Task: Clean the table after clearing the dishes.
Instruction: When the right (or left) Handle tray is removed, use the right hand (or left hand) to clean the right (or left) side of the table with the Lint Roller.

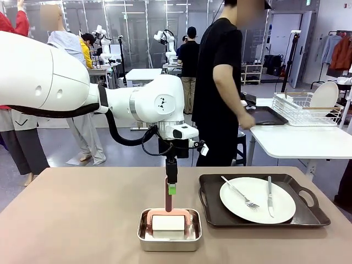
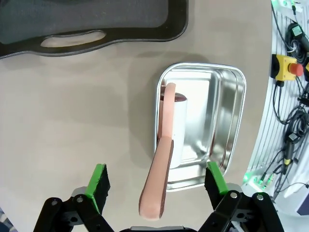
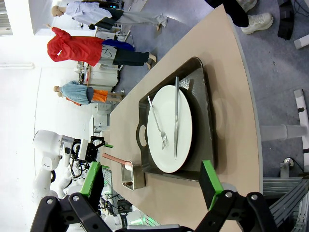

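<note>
The brown table (image 1: 82,220) holds a dark handled tray (image 1: 212,214) at the right with a white plate (image 1: 257,199), fork and knife on it. Left of the tray stands a small steel pan (image 1: 169,242) with a pink-handled tool (image 1: 168,204) whose white head rests inside. My left gripper (image 1: 171,188) hangs point-down over the pan. In the left wrist view this gripper (image 2: 155,171) is open, the pink handle (image 2: 159,179) rising between its fingers without touching them. My right gripper (image 3: 152,183) is open and off the table, looking at the plate (image 3: 169,128).
Across the table a person in black stands at a white table (image 1: 302,143), one hand (image 1: 248,118) on a second dark tray (image 1: 272,115). A white dish rack (image 1: 302,107) holding a plate stands beside it. Bare tabletop stretches to the pan's left.
</note>
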